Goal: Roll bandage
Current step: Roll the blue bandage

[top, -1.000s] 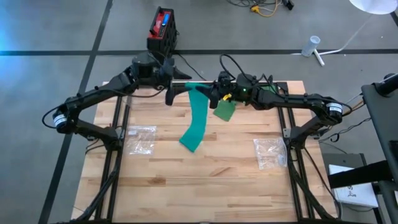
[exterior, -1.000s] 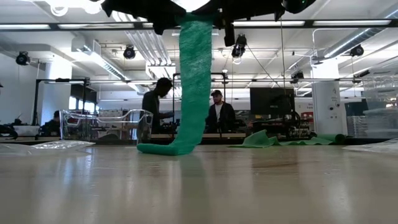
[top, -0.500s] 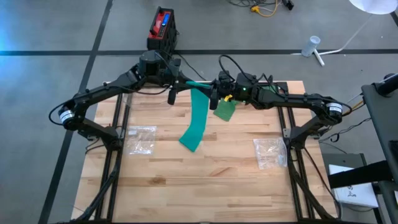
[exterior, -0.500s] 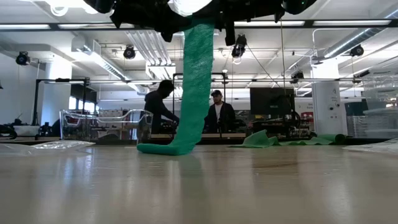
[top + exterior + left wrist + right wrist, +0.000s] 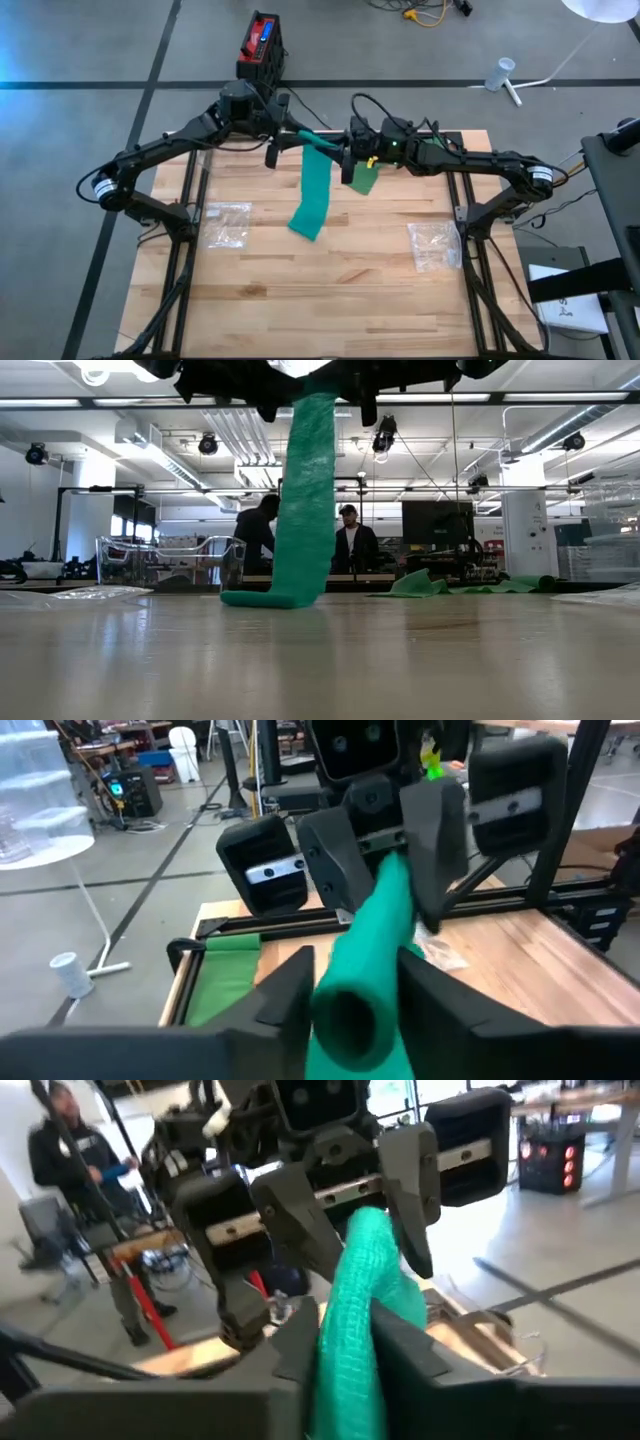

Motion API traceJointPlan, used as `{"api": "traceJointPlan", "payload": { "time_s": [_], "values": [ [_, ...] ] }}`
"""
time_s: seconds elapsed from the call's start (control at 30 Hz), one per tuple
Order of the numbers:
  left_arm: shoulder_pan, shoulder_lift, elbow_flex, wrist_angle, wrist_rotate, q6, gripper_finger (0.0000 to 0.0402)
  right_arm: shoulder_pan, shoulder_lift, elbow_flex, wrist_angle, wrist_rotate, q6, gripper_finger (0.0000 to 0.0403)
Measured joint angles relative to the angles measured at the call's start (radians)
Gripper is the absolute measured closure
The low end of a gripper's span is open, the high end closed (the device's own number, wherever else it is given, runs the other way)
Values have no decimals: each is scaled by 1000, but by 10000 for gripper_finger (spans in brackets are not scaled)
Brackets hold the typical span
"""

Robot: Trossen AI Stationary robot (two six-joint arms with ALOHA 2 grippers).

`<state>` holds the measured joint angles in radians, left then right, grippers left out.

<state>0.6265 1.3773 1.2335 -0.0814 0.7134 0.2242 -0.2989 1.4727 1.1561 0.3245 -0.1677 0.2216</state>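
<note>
- I have the green bandage [image 5: 316, 195] rolled at its top end, held up between both sets of fingers, its tail hanging to the tabletop [image 5: 330, 290].
- My right fingers [image 5: 345, 1345] clench the roll's one end.
- My left fingers [image 5: 350, 990] flank the other end; clenched or released, I cannot tell.
- To wind well, I'd keep the roll level, the tail taut, and turn in short regrips.

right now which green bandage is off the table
The long strip, held up between both arms with only its lower end on the table. The other green piece lies flat near the table's back edge.
</note>
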Motion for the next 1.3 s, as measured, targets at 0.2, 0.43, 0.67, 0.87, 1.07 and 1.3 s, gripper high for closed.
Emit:
{"api": "traceJointPlan", "payload": {
  "time_s": [0.2, 0.43, 0.67, 0.87, 1.07, 1.3],
  "values": [
    [7, -22, 0, -13, 1, 19, 207, 1, -20, 0, -13, -2, -104, 386],
    [-3, -84, 0, -15, 18, 86, 141, 3, -97, 0, -113, -39, -270, 396],
    [-70, -87, -1, -5, 62, 83, 103, 8, -152, 0, -193, -53, -466, 397],
    [-140, -79, -2, 53, -51, 68, 96, 15, -155, 0, -226, -58, -596, 398],
    [-151, -64, -2, 54, -133, 95, 106, 17, -139, 0, -205, -119, -679, 399],
    [-152, -62, -2, 57, -77, 114, 121, 11, -128, 17, -149, -124, -746, 399]
  ]
}}
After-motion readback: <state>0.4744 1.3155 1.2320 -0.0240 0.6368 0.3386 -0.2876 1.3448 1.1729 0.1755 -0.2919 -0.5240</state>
